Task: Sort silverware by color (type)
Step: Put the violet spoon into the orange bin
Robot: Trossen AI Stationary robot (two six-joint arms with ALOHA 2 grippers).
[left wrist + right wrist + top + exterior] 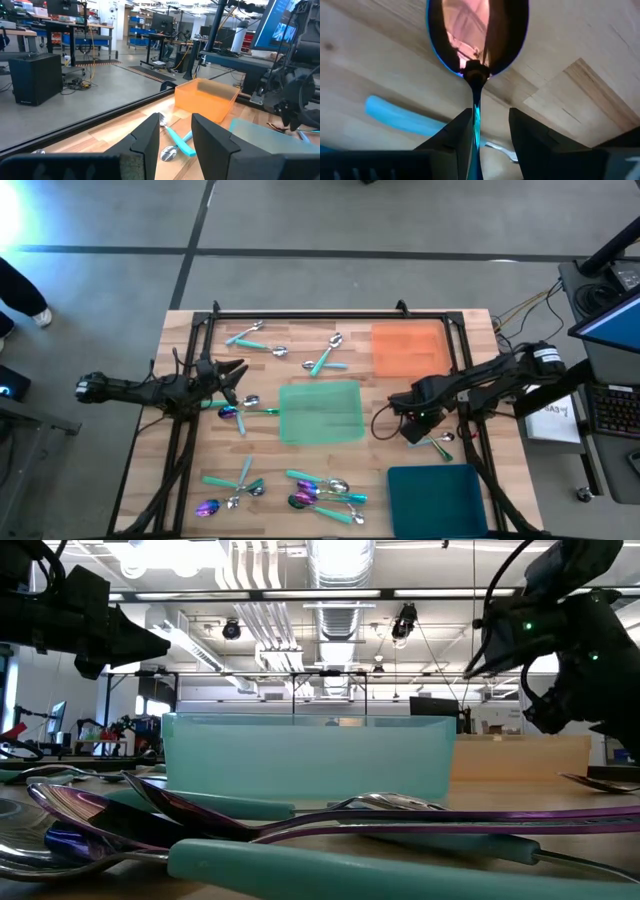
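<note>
A wooden table [330, 480] seen from above holds three flat trays: an orange tray [408, 348] at the far right, a green tray [321, 412] in the middle and a dark teal tray [436, 498] at the near right. None appears to hold any silverware yet; the spoons [320, 492] lie in small clusters around the trays.

The right gripper [412, 427] is low over the table between the green and teal trays. Its wrist view shows the jaws standing either side of the thin neck of an iridescent spoon [477, 37]; whether they grip it cannot be told.

The left gripper [236, 376] hovers left of the green tray, jaws apart and empty.

This looks like the pick-up step. Next, the right jaws must clamp firmly, lift the spoon and carry it to a tray.
</note>
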